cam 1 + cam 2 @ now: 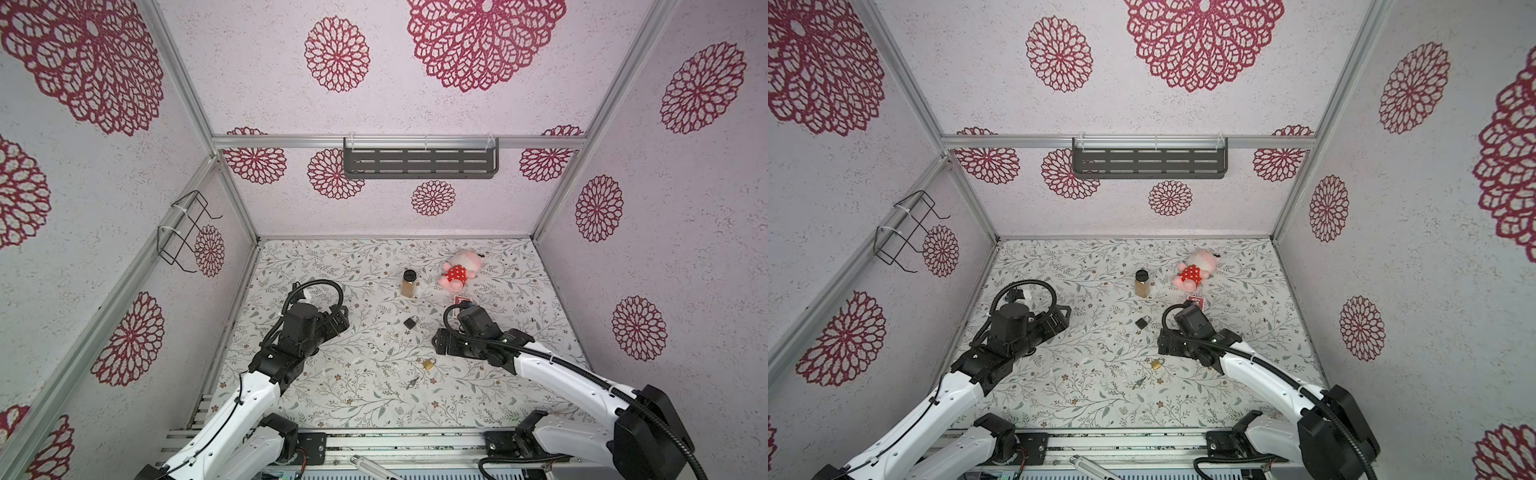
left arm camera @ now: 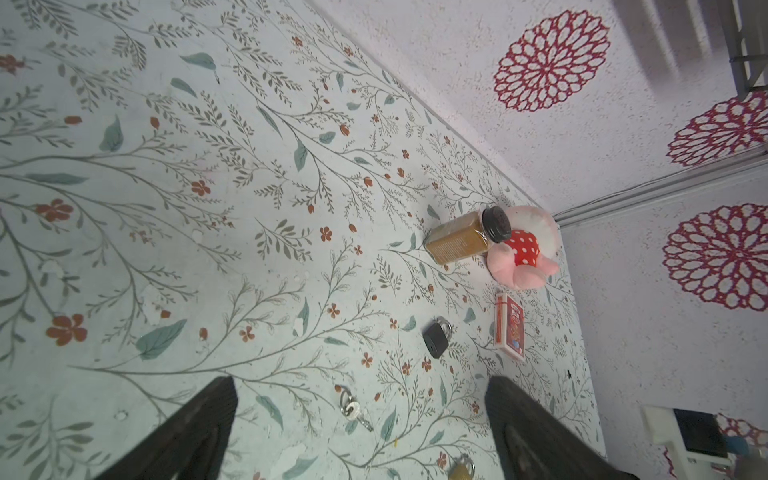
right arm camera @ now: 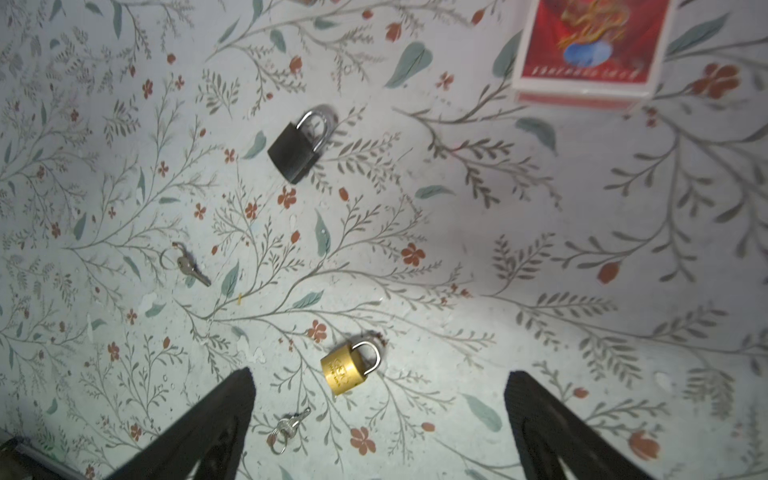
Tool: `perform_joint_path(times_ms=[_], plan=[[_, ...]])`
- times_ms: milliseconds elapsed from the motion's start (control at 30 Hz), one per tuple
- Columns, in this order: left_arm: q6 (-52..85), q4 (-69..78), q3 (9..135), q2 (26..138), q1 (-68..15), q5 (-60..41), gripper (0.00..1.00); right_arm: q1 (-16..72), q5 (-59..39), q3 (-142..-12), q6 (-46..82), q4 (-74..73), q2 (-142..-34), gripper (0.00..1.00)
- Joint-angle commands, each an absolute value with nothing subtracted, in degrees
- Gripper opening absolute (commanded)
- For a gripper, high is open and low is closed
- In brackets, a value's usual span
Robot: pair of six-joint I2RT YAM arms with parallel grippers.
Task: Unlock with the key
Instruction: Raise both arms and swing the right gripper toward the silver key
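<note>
Where bearings are given, reference: a clock face laid on the top views, twelve o'clock toward the back wall.
Table (image 1: 332, 395): floral-patterned surface; all items lie loose on it.
Black padlock (image 1: 410, 323): near table centre, lying flat; the shackle appears seated in the body in the right wrist view.
Brass padlock (image 1: 429, 364): at five o'clock from the black padlock, well apart from it; shackle appears seated.
Single key (image 3: 189, 266): on a ring, at eight o'clock from the black padlock, touching neither lock.
Key bunch (image 1: 412, 381): at seven o'clock from the brass padlock, near it but apart.
Key-to-lock match: cannot tell.
Left gripper (image 1: 343, 320): at nine o'clock from the black padlock, jaws spread wide, holding nothing.
Right gripper (image 1: 438, 340): at four o'clock from the black padlock, jaws spread wide, holding nothing; brass padlock and key bunch sit just ahead of its fingers.
Spice jar (image 1: 409, 283): upright, twelve o'clock from the black padlock.
Plush toy (image 1: 459, 270): one o'clock, near the jar.
Card box (image 1: 462, 300): two o'clock, partly hidden behind the right arm.
</note>
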State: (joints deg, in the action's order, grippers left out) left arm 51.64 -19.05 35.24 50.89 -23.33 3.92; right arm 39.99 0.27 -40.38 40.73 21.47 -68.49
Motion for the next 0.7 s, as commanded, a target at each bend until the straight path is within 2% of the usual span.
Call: perform_joint_path(times_ms=[0,300,667], plan=[[56.79,-23.82,36.78,51.06,-25.37,4.55,0.97,44.79,2.54,-42.19,46.14,23.75,-70.16,0.95],[59.88,-22.71,35.24,52.68,-32.47,6.62,0.97,53.62,1.62,-40.31,51.85,17.74,-74.03,0.88],[62.17,-21.3,34.92,54.52,-37.04,9.83,0.98,59.15,1.59,-40.18,53.68,13.98,-78.73,0.76]])
